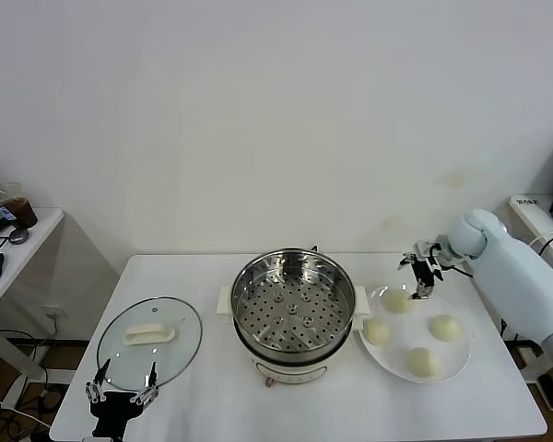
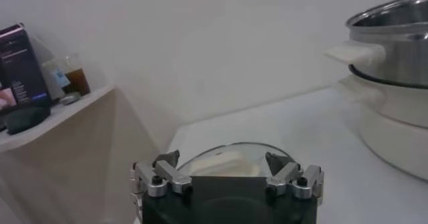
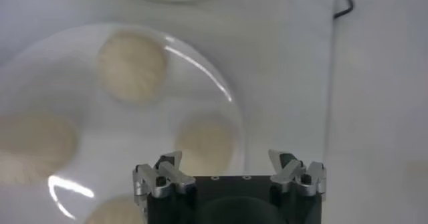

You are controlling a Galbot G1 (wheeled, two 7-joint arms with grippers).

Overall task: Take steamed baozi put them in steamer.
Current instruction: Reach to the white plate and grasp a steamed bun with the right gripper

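Nearest the head camera, at the table's near left edge, the left gripper (image 1: 122, 385) is parked low with its fingers spread apart and nothing between them. Just beyond it a round glass lid (image 1: 149, 334) with a cream handle is laid flat on the white table (image 1: 203, 405); in the left wrist view the lid's rim (image 2: 231, 153) is seen directly ahead of the open left gripper (image 2: 226, 172).

At the table's centre the steamer (image 1: 293, 313) is set upright, a shiny steel pot on a cream-white base, with its perforated tray bare of food. Its steel wall and side handle (image 2: 391, 45) are seen in the left wrist view.

To the right of the steamer, just beside it, a flat white plate (image 1: 415, 333) is placed, and four steamed baozi are spread on it, apart from one another: one at the far side (image 1: 397, 300), one near the steamer (image 1: 376, 331), one toward the right (image 1: 444, 327) and one at the near edge (image 1: 423, 362).

The right gripper (image 1: 424, 276) is held above the far rim of the plate, over the farthest bun, fingers apart and gripping nothing. In the right wrist view the open right gripper (image 3: 229, 172) is seen above the plate (image 3: 221, 88) with the buns below, the clearest of them at (image 3: 132, 66).
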